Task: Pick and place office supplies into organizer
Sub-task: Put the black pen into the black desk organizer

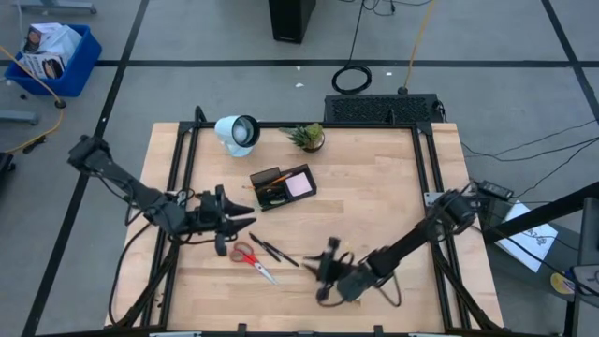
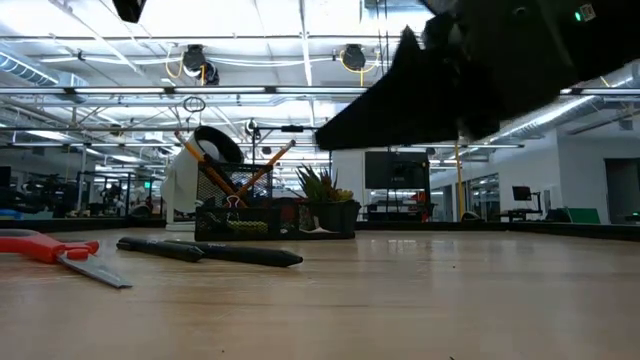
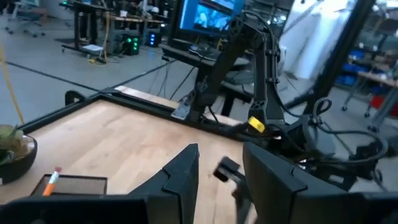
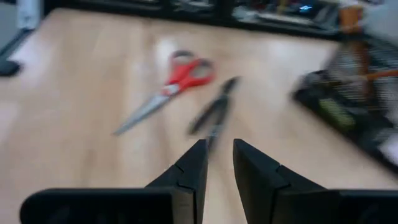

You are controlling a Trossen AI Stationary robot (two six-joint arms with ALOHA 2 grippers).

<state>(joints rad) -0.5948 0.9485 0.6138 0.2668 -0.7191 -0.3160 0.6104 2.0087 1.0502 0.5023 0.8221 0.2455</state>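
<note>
Scissors [image 1: 253,260] with red handles are laid flat on the wooden table [image 1: 374,187], toward the near edge and left of centre. Just to the right of them, two black pens [image 1: 274,251] are laid side by side, apart from the blades. In the low view the scissors [image 2: 55,252] are seen at far left, with the pens [image 2: 210,251] beside them.

The organizer [image 1: 283,185] is placed farther back, near the table centre. A pale pink sticky-note pad [image 1: 299,183] is seated in its right compartment, and orange and black pencils [image 2: 240,175] are stood in its left part. A small potted plant [image 1: 308,138] and a white round lamp [image 1: 238,133] are located beyond the organizer, at the far edge.

The left gripper [image 1: 236,221] is held above the table just left of the scissors, between them and the organizer. Its fingers [image 3: 180,180] are seen parted by a moderate gap, with nothing held.

The right gripper [image 1: 328,267] is positioned near the front edge, right of the pens, and is pointed toward them. In the right wrist view its fingers [image 4: 186,174] are set narrowly apart, nothing is gripped, and the pens [image 4: 214,115] and scissors [image 4: 168,87] are seen ahead of them.
</note>
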